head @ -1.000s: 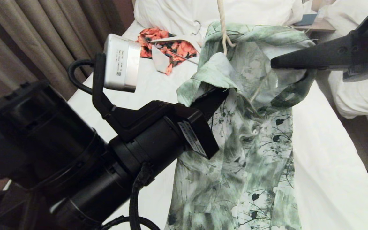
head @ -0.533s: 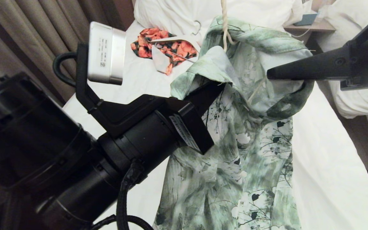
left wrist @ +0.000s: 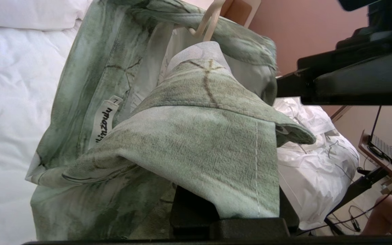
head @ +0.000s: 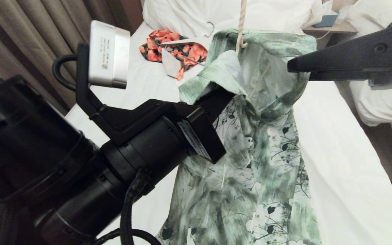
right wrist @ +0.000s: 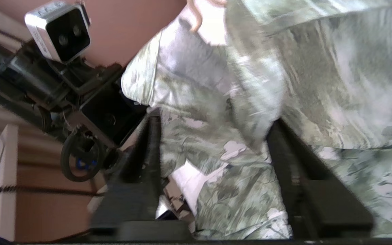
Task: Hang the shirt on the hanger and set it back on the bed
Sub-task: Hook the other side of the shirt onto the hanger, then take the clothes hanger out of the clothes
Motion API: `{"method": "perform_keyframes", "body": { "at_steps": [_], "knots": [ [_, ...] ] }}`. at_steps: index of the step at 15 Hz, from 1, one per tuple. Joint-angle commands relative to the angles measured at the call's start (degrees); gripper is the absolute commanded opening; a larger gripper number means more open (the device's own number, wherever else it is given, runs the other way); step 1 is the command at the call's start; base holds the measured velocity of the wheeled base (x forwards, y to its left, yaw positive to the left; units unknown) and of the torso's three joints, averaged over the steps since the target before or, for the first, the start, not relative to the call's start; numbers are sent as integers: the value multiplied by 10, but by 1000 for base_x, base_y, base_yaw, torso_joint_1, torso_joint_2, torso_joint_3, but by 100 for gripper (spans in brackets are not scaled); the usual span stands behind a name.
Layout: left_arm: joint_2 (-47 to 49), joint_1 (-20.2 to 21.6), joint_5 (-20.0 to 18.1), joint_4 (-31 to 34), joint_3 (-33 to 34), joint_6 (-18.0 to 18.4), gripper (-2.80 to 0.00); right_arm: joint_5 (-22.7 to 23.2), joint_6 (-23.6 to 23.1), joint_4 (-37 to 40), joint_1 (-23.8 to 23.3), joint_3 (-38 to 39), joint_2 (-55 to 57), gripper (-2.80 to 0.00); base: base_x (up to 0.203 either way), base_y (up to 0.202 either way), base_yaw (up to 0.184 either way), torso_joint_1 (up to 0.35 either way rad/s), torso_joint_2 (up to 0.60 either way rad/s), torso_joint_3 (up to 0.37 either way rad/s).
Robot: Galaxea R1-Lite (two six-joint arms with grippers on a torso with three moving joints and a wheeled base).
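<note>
The green and white floral shirt [head: 257, 163] hangs from the cream wire hanger [head: 240, 30] above the bed [head: 345, 170], its hem reaching down out of view. My left gripper [head: 224, 95] is tucked under the collar flap, shut on the shirt [left wrist: 196, 136]; cloth drapes over its fingers [left wrist: 189, 214]. The hanger's neck [left wrist: 209, 20] rises behind the collar. My right gripper [head: 292, 66] stands at the shirt's other shoulder. In the right wrist view it [right wrist: 212, 122] is open, with the shirt [right wrist: 318, 75] hanging loose in front of it.
An orange-red floral garment [head: 168, 47] and a flat white hanger [head: 182, 42] lie near the bunched duvet [head: 189, 13]. Curtains [head: 29, 41] hang left of the bed. A second white bed [head: 382, 102] and a nightstand [head: 331, 27] are on the right. A pink chair [left wrist: 386, 217] shows beside a desk.
My right gripper has opened and let go of the shirt's shoulder, which slid off its finger. The shirt now hangs straighter from the hanger. The left gripper keeps its hold.
</note>
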Motion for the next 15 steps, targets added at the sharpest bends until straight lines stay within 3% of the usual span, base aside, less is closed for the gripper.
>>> {"method": "perform_keyframes", "body": {
  "at_steps": [1, 4, 7, 14, 15],
  "knots": [
    [0, 0, 1, -4, 0, -1, -280, -6, 1, 1, 0, -5, -10, 0, 0, 0, 0, 0, 0, 0],
    [2, 0, 1, -4, 1, -1, -280, -51, 1, 16, 0, -26, -20, 0, 0, 0, 0, 0, 0, 0],
    [0, 0, 1, -4, 0, -1, -280, -57, 1, 72, 0, -58, -24, 0, 0, 0, 0, 0, 0, 0],
    [1, 0, 1, -4, 0, -2, -280, -95, 1, 90, -1, -119, -16, 0, 0, 0, 0, 0, 0, 0],
    [3, 0, 1, -4, 0, -2, -280, -102, 1, 96, 0, -144, -6, -280, 0, 0, 0, 0, 0, 0]
  ]
}}
